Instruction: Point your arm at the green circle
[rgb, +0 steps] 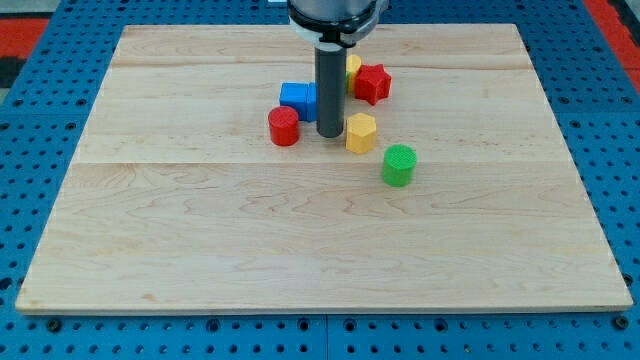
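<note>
The green circle (398, 164) stands on the wooden board (200, 230), right of centre. My tip (329, 134) rests on the board to the upper left of it, with the yellow hexagon (360, 132) between them. The tip sits between the red cylinder (284, 126) on its left and the yellow hexagon on its right, close to both. It does not touch the green circle.
A blue block (297, 98) lies just above the red cylinder, left of the rod. A red star-like block (373, 83) and a second yellow block (352, 69), partly hidden by the rod, lie at the upper right of the rod. Blue pegboard (30, 150) surrounds the board.
</note>
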